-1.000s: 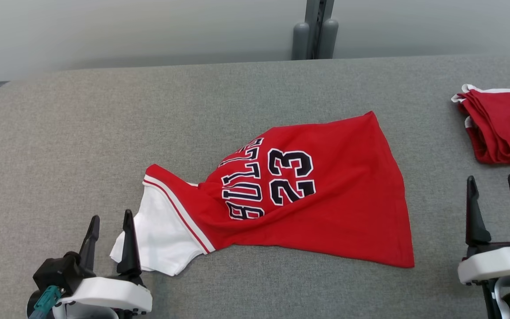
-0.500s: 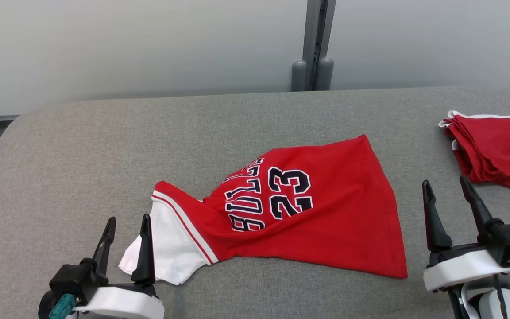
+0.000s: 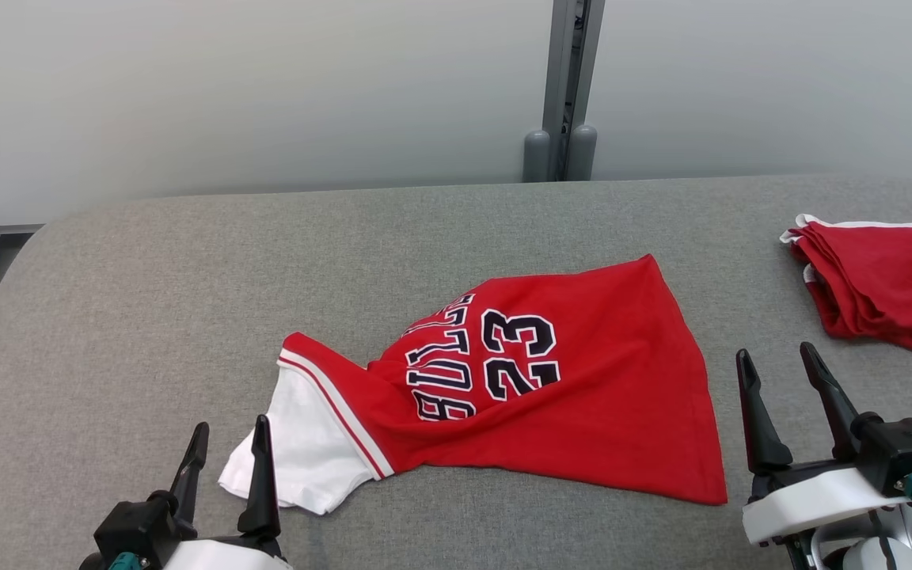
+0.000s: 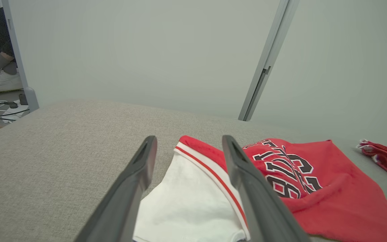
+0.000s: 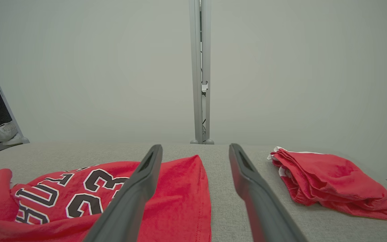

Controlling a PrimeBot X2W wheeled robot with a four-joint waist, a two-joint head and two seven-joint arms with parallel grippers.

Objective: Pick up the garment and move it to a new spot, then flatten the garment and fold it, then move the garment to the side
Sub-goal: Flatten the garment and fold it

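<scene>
The grey table (image 3: pixel 108 301) carries the red garment (image 3: pixel 598 412) crumpled mid-table, its long axis running left to right along the near edge. The left gripper (image 3: pixel 232 424), jaws wide and empty, straddles its white end (image 3: pixel 298 451). It looks nearer than the right gripper (image 3: pixel 773 351), which is equally wide and empty.

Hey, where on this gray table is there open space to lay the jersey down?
Widest bare stretch: the table left of the jersey, out to the edge. Also the strip behind the jersey, along the wall. Crowded on the right: the folded red pile lies near the right gripper.
</scene>
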